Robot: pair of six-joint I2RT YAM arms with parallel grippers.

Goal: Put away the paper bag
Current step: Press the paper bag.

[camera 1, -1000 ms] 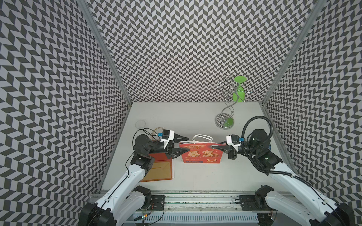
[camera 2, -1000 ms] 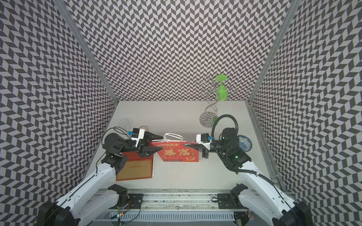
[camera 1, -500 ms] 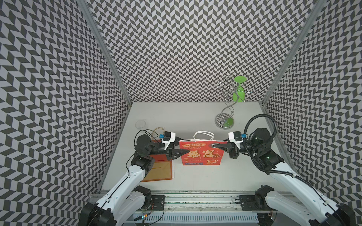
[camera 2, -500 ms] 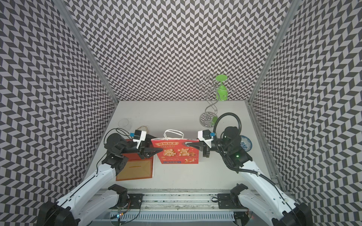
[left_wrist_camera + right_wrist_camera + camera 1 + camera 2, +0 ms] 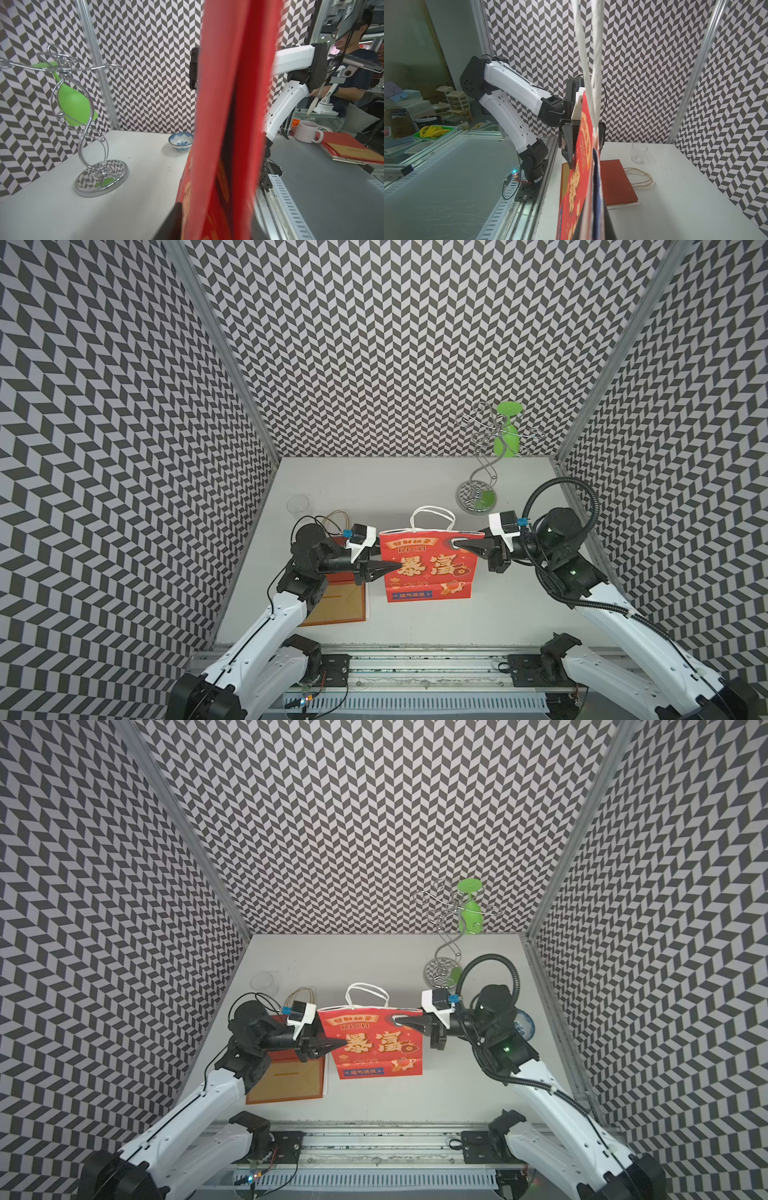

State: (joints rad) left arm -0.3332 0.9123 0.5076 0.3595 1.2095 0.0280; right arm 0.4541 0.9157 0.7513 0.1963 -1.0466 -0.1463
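Observation:
The red paper bag (image 5: 432,572) (image 5: 378,1052) with gold characters hangs upright over the table's front middle, its white cord handles (image 5: 432,516) standing up. My right gripper (image 5: 457,545) (image 5: 593,228) is shut on the bag's upper right corner. My left gripper (image 5: 390,566) (image 5: 216,228) straddles the bag's left edge at mid-height. One finger lies on the front panel and the other behind it, closed partway on the bag's folded side. In the left wrist view the bag (image 5: 218,104) fills the space between the jaws.
A flat red-and-orange bag (image 5: 340,605) with tan string handles (image 5: 334,518) lies under my left arm. A clear cup (image 5: 298,504) stands at back left. A chrome stand (image 5: 478,493) holds a green glass (image 5: 507,435) at back right. A blue-patterned bowl (image 5: 524,1023) sits by my right arm.
The bag was already upright between the grippers, and now more of its front panel shows. Both grippers have lifted with it and spread slightly apart.

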